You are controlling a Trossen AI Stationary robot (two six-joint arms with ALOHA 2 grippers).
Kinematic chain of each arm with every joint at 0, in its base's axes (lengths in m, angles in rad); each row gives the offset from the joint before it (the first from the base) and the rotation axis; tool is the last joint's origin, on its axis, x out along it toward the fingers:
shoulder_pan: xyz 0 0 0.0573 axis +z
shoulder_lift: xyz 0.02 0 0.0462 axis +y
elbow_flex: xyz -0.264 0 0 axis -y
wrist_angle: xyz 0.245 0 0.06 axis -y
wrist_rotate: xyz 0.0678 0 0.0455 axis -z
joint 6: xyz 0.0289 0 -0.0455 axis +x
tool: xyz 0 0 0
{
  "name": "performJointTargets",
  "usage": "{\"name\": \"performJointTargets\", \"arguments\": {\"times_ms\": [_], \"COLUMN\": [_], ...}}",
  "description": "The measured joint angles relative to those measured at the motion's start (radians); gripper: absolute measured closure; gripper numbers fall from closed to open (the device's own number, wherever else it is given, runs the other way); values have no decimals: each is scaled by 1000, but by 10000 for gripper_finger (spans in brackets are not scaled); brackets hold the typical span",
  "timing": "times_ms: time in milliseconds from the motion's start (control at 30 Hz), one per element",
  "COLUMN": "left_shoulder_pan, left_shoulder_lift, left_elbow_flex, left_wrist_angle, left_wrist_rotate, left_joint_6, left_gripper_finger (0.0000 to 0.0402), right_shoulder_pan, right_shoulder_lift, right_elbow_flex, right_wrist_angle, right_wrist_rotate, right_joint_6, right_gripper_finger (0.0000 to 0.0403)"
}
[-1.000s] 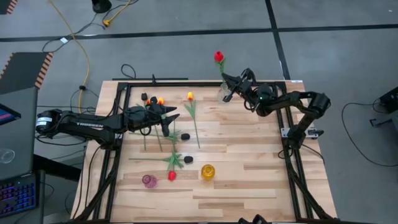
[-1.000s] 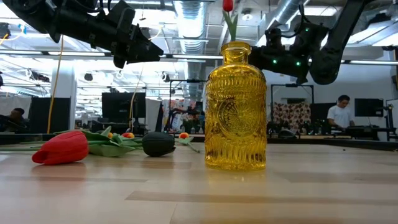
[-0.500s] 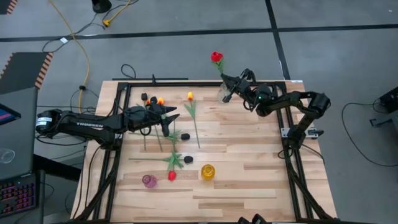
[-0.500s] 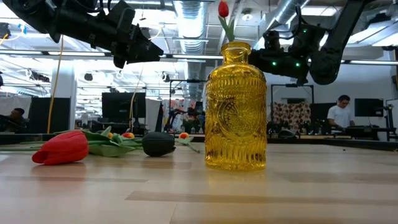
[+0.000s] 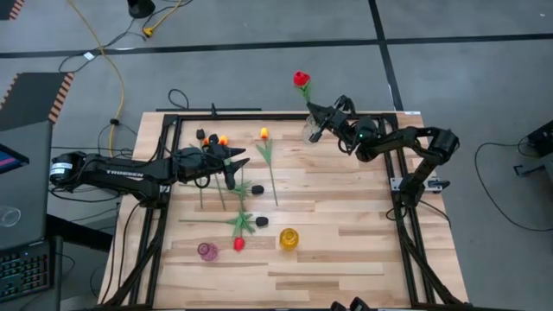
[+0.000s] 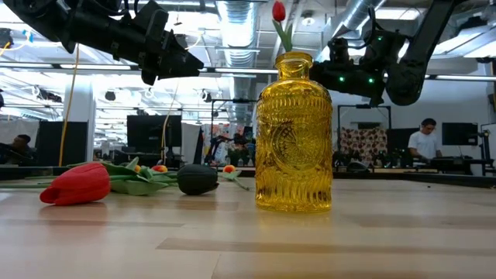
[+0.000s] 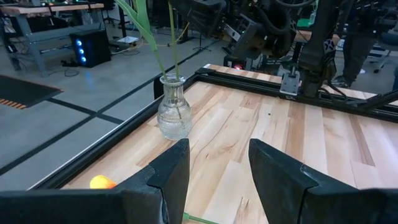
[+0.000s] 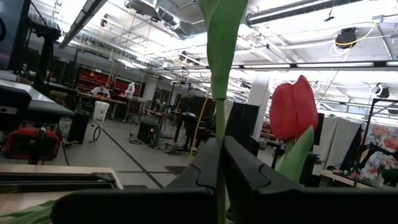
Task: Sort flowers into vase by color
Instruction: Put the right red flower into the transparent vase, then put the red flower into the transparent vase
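Note:
A red tulip stands with its stem in a clear glass vase at the table's far edge. My right gripper is starting to open on that stem above the vase. My left gripper hangs open above the loose flowers left of the middle and touches nothing. Lying flat on the boards are a yellow-orange tulip, black heads and a red tulip. A yellow vase and a pink vase stand near the near edge. My right gripper has the red tulip's green stem between its two fingers, below the red head. The fingers reach in from the table's right, lying across the stem. The tulip stands nearly upright, with its lower stem inside the clear vase.
A black frame rail runs round the boards. Two black heads and two orange heads lie near the far left rail. Bare boards lie between the yellow vase and the right rail. People and benches show in the room behind.
The red tulip's head has come down a little and shifted slightly toward the table's left, carried by my right gripper, which is starting to open on the stem. In the last half second it has kept still.

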Motion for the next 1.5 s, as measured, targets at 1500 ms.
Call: {"name": "performJointTargets", "arguments": {"times_ms": [1500], "left_shoulder_pan": [0], "left_shoulder_lift": [0], "left_elbow_flex": [0], "left_wrist_angle": [0], "left_wrist_rotate": [0], "left_joint_6": [-24], "left_gripper_finger": [248], "right_shoulder_pan": [2], "right_shoulder_lift": [-295], "right_elbow_flex": [-1], "right_wrist_angle": [-633], "right_wrist_rotate": [53], "right_joint_6": [0], "right_gripper_finger": [200]}}
